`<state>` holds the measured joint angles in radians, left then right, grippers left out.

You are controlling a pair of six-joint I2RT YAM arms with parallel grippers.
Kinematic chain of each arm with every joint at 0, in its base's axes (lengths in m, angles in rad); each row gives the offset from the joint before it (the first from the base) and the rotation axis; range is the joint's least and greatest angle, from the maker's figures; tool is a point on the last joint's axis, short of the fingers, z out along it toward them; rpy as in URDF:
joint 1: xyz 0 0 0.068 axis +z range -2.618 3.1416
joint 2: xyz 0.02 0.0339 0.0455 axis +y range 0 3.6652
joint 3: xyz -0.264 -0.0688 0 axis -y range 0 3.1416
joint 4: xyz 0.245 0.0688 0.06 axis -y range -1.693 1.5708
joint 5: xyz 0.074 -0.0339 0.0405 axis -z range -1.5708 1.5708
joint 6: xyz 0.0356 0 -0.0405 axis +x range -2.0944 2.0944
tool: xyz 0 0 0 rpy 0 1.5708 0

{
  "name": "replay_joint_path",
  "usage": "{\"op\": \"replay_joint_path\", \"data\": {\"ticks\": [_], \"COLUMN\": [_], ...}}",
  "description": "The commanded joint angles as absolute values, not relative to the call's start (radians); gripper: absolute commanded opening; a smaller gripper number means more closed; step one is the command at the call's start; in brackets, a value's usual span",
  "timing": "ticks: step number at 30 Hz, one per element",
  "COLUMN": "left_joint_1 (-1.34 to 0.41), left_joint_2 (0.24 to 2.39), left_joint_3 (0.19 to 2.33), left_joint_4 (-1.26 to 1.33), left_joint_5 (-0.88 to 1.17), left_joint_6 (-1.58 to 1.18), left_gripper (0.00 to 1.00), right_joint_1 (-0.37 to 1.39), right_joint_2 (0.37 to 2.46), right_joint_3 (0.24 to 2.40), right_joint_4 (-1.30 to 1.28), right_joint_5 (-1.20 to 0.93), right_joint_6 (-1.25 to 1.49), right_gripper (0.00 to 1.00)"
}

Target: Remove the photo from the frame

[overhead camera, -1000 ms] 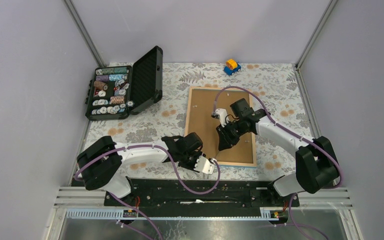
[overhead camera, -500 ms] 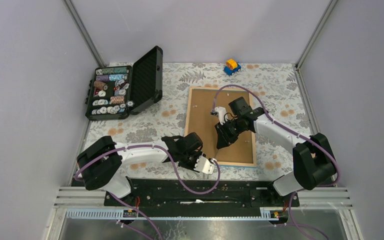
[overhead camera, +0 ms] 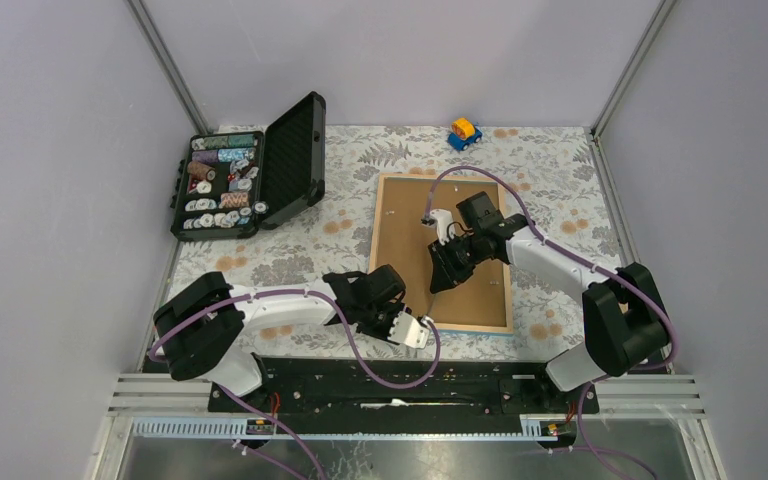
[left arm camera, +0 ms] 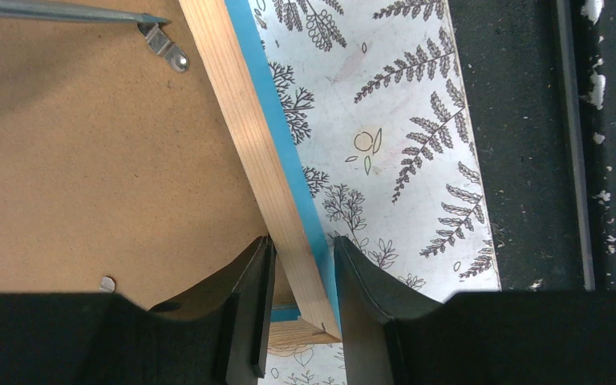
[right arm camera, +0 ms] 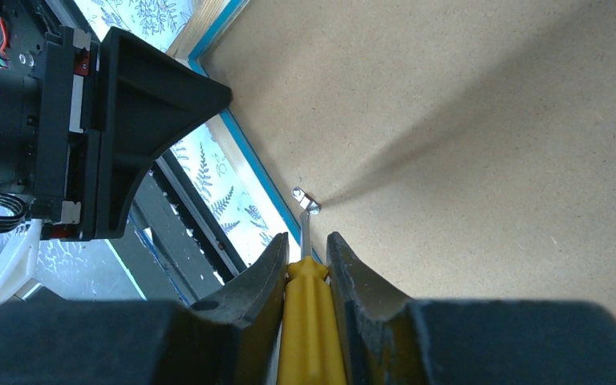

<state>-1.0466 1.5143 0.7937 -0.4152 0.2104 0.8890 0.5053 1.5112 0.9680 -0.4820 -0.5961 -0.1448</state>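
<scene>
The bench (overhead camera: 260, 255), covered in a fern-patterned cloth, carries the frame (overhead camera: 396, 240) face down right of centre, its brown fibreboard back (overhead camera: 405, 225) uppermost and its long axis running from the near edge toward the far wall, tilted a little in the top view. The photo cannot be seen – judging by the board lying in place, it sits underneath, not yet freed. An open black case of poker chips (overhead camera: 245, 175) stands well apart at the far left, and a small toy car (overhead camera: 464, 132) near the far edge. The left claw (left arm camera: 297, 277) is at the frame's near left corner, its jaws closed to a narrow gap on the wood rim (left arm camera: 245, 136), one finger over the backing and one outside by the turquoise border (left arm camera: 277, 144); it looks to be steadying the frame. The right claw (right arm camera: 305, 257) is clamped on a yellow-handled screwdriver (right arm camera: 311, 321) and hovers over the board's near half, so this arm is the nearer to the fastenings. The blade points toward the frame's near edge, its tip touching a small metal retaining tab (right arm camera: 305, 198) just inside the rim – the relation the next move turns on, since, as I judge it, the tab must be swung or pried clear before the board can lift.
</scene>
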Motion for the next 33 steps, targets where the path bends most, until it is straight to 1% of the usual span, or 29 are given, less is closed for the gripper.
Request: {"op": "replay_joint_path", "data": {"ticks": [1, 23, 28, 33], "left_joint_1": [-1.051, -1.051, -1.051, -1.051], "left_joint_2": [1.544, 1.562, 1.552, 1.517], "left_joint_3": [0.767, 0.781, 0.794, 0.850], "left_joint_4": [-0.431, -0.441, -0.451, -0.524], "left_joint_5": [0.222, 0.215, 0.214, 0.221], "left_joint_6": [0.882, 0.878, 0.864, 0.852], "left_gripper": [0.38, 0.38, 0.41, 0.47], "right_joint_1": [0.481, 0.478, 0.454, 0.413], "right_joint_2": [1.542, 1.574, 1.543, 1.479], "right_joint_3": [1.001, 1.040, 1.055, 1.072], "right_joint_4": [-0.315, -0.266, -0.306, -0.363], "right_joint_5": [-0.447, -0.464, -0.489, -0.504], "right_joint_6": [-0.200, -0.157, -0.156, -0.178], "right_gripper": [0.00, 0.00, 0.00, 0.00]}}
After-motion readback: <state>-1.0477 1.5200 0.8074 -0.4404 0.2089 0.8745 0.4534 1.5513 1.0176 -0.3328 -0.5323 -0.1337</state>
